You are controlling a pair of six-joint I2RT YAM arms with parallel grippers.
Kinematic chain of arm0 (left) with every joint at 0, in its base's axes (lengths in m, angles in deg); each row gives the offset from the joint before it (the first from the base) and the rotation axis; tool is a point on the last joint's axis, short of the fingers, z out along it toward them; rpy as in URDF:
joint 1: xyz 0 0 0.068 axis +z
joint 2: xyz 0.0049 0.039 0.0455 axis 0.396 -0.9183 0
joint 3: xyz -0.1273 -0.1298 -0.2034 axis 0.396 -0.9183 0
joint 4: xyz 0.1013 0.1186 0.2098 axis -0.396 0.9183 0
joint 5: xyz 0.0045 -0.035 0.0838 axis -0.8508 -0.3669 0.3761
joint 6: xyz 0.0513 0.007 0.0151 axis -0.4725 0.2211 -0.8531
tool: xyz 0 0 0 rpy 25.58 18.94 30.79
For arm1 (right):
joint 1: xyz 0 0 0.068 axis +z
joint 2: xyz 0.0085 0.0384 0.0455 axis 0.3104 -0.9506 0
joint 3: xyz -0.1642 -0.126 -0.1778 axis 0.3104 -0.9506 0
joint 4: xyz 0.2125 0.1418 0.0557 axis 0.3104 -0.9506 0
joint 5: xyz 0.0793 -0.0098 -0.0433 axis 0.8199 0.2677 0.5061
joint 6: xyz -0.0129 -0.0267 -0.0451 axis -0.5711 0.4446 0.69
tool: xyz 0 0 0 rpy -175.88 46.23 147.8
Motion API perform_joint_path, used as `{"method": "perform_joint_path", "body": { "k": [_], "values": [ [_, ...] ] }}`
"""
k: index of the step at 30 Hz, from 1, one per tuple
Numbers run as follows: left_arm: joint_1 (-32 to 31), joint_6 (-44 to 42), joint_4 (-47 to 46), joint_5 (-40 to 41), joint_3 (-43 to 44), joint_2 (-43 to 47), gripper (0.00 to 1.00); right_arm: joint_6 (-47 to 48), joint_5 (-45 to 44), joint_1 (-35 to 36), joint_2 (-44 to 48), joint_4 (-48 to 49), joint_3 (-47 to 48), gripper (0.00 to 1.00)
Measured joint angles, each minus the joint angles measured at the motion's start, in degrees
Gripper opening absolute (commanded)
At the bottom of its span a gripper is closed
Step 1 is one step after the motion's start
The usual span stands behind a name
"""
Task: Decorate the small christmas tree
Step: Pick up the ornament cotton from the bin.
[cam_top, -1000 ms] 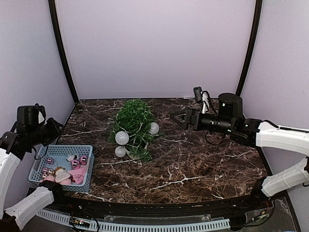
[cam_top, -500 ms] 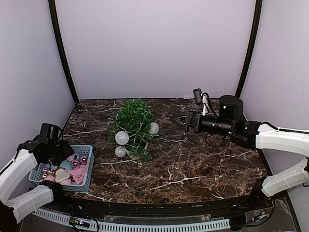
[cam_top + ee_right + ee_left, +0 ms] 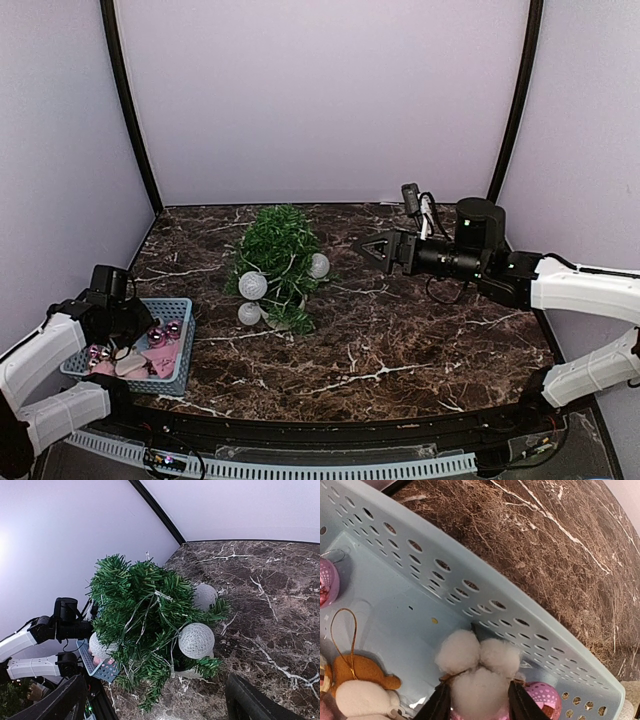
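The small christmas tree (image 3: 278, 250) stands left of centre on the marble table, with three white string balls (image 3: 253, 285) and a light wire on it. It fills the right wrist view (image 3: 145, 610). My left gripper (image 3: 124, 322) is down inside the blue basket (image 3: 172, 303). In the left wrist view the left gripper (image 3: 477, 692) is shut on a white pompom ornament (image 3: 475, 670), one finger on each side of its lower ball. My right gripper (image 3: 378, 247) is open and empty, hovering right of the tree and facing it; it also shows in the right wrist view (image 3: 155, 705).
The basket wall (image 3: 470, 587) sits just behind the pompom. A pink bauble (image 3: 542, 697), a brown and white teddy ornament (image 3: 355, 680) and another pink bauble (image 3: 325, 580) lie in the basket. Purple walls enclose the table (image 3: 420, 340).
My left arm has swung down from above the table's left edge into the basket and closed around the pompom. The right gripper has barely moved.
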Motion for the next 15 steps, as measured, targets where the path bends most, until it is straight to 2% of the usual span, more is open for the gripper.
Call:
{"method": "perform_joint_path", "body": {
  "k": [2, 10, 15],
  "values": [
    [0.2, 0.0, -0.68, -0.17, 0.0, -0.63, 0.36, 0.0, 0.02, 0.0, 0.0, 0.0, 0.0, 0.98],
    [0.63, 0.31, -2.91, -0.44, -0.17, -1.81, 0.08, -0.02, 0.13, 0.0, 0.0, 0.02, 0.0, 0.98],
    [0.9, 0.13, -3.41, -0.15, -0.17, -1.79, 0.0, -0.02, 0.15, 0.0, 0.0, 0.02, 0.0, 0.98]
  ]
}}
